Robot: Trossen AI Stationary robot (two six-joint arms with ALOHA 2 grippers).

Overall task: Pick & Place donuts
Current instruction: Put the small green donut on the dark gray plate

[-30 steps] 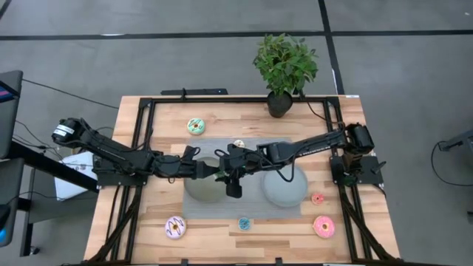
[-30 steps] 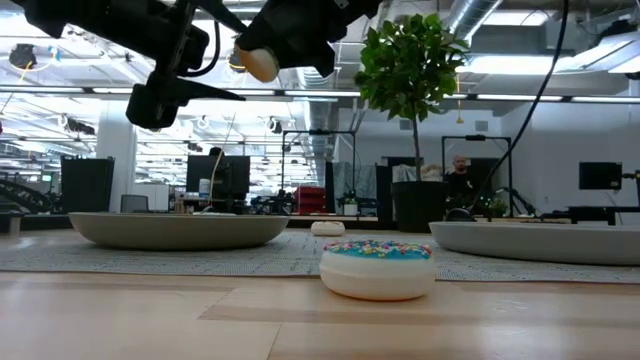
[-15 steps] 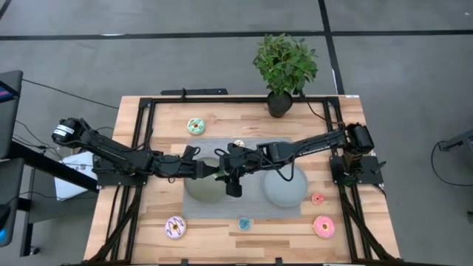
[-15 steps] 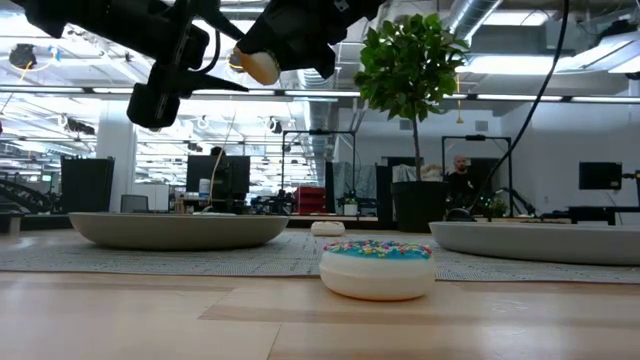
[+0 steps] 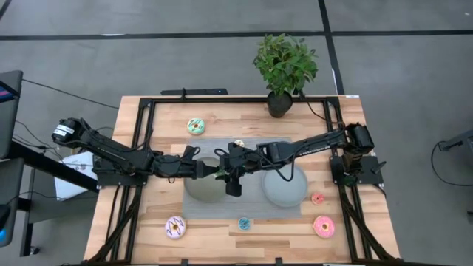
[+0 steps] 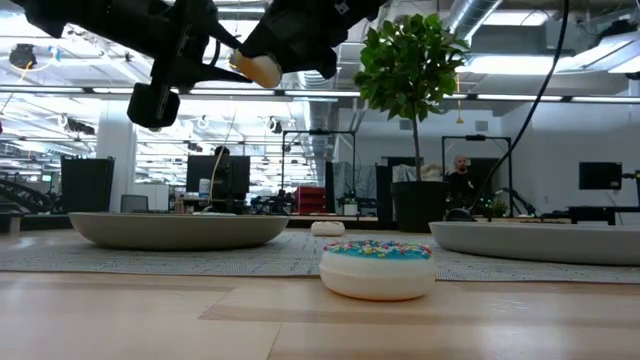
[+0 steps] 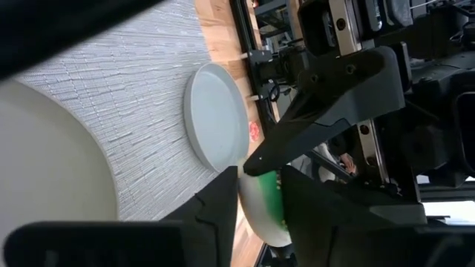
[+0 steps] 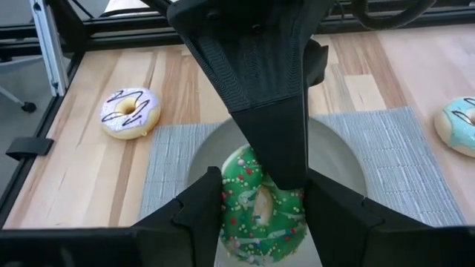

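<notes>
a handover above the left round grey plate (image 5: 205,188): the right tool (image 8: 260,204) holds the green-iced sprinkled ring donut (image 8: 260,211), while the left tool (image 7: 258,194) is narrowing onto it. next, i judge, the right tool must release.

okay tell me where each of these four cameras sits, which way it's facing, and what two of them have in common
High view: overhead, facing down; both arms meet above the left plate.
Low view: at table height, facing the room; blue donut nearest, arms overhead.
Left wrist view: faces the right gripper.
Right wrist view: looks down past its jaws at the green donut they hold.
Shared: both wrist views show the green donut.
</notes>
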